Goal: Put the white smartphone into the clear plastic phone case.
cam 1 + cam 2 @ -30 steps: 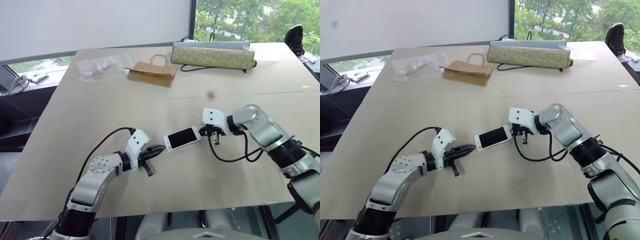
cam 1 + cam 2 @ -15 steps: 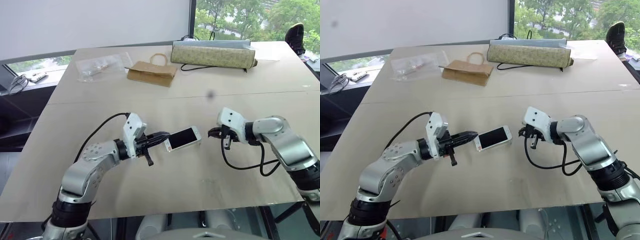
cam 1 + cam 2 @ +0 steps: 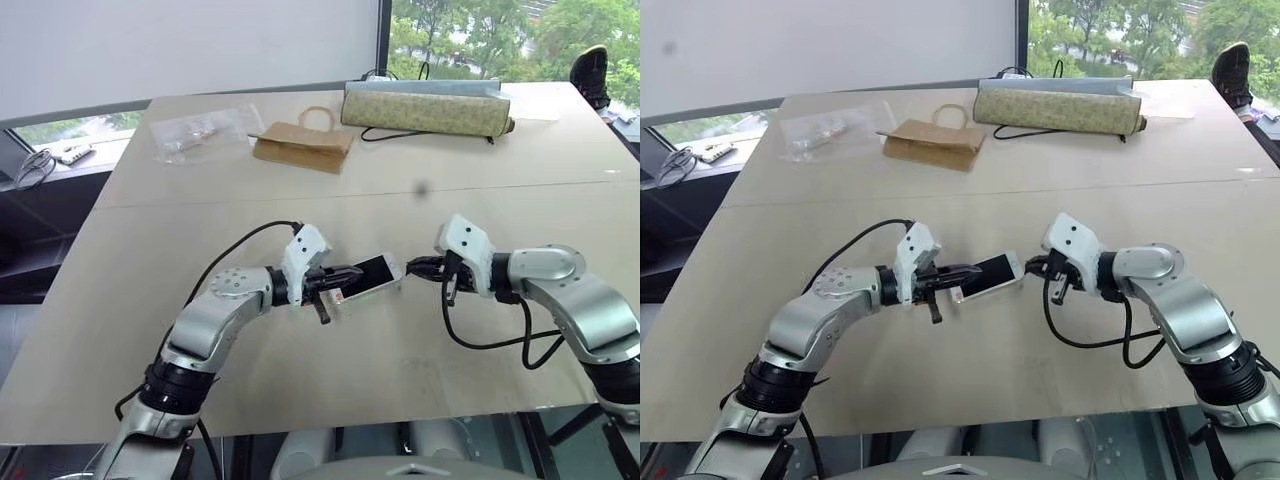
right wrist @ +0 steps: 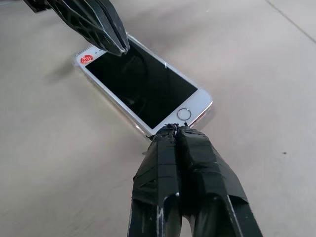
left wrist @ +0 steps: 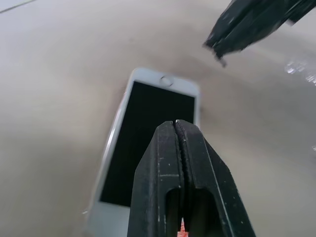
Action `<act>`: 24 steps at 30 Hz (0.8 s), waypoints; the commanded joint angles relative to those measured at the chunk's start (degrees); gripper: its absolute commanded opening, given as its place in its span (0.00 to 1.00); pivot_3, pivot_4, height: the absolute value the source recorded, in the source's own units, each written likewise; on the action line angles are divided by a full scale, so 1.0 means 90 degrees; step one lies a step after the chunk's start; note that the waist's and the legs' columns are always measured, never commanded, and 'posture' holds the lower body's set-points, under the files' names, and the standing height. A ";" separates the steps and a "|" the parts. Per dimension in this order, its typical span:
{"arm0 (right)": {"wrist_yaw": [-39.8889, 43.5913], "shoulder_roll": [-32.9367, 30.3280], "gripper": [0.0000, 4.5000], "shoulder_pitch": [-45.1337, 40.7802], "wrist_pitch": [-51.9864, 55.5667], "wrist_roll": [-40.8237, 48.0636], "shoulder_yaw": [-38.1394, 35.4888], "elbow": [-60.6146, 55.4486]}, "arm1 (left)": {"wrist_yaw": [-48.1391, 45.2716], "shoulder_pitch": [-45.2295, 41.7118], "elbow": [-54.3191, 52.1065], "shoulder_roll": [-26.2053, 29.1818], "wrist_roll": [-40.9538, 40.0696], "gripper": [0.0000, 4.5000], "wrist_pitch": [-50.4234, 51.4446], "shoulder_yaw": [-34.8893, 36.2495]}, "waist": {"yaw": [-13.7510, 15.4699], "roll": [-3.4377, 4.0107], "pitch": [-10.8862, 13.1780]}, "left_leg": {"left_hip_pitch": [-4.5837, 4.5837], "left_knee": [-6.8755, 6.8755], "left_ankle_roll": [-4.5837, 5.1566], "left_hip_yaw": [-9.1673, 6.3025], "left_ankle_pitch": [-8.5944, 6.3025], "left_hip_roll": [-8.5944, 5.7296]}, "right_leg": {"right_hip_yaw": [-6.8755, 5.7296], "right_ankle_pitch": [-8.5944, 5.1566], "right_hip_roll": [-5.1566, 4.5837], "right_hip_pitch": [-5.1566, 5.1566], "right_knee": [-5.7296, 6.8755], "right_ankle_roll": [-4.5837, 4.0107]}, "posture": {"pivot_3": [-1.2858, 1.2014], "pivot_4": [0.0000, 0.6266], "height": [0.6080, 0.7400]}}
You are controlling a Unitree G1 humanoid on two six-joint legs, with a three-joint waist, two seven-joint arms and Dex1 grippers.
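Table (image 3: pixel 130 330) with paper bag (image 3: pixel 304 147), clear bag (image 3: pixel 203 132), roll (image 3: pixel 425 112) far behind smartphone (image 3: pixel 365 277).

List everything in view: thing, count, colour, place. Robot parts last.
table: one, light wood, under everything.
white smartphone: one, black screen, white bezel, lying at table centre between the end effectors; a glossy clear edge runs along its side.
brown paper bag: one, lying flat at the far side.
clear plastic bag: one, small items inside, far left.
patterned roll: one, yellowish, far right.
left end effector: black, shut, over the phone's left end.
right end effector: black, shut, at the phone's home-button end.
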 commanded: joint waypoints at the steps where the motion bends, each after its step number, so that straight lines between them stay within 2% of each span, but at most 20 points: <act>1: -0.0173 0.0083 0.00 0.0038 -0.0106 0.0131 -0.0189 -0.0263 | -0.0077 -0.0023 0.0109 -0.0048 0.0115 0.01 -0.0275 -0.0018 | 0.0000 -0.0001 0.0001 | 0.0000 0.0000 0.0000 0.0000 0.0000 0.0000 | 0.0001 0.0000 0.0000 0.0000 0.0000 0.0000 | 0.52 0.24 1.00; 13: -0.0390 0.0326 0.00 -0.0089 0.0045 0.0439 -0.0127 0.0099 | -0.0127 0.0351 0.0732 -0.0132 0.0619 0.01 -0.1000 -0.0128 | 0.0002 -0.0001 0.0000 | 0.0004 0.0002 0.0000 0.0001 0.0000 0.0000 | 0.0002 0.0000 -0.0002 0.0002 0.0001 0.0000 | 0.52 0.24 1.00; 24: -0.0349 0.0359 0.00 -0.0461 -0.0026 0.0045 0.0674 0.0751 | -0.0149 0.0469 0.0650 -0.0071 0.0625 0.01 -0.1046 -0.0072 | -0.0005 0.0000 0.0000 | 0.0009 0.0002 0.0000 0.0004 0.0000 0.0000 | 0.0005 0.0000 -0.0001 0.0002 0.0008 0.0000 | 0.52 0.24 1.00</act>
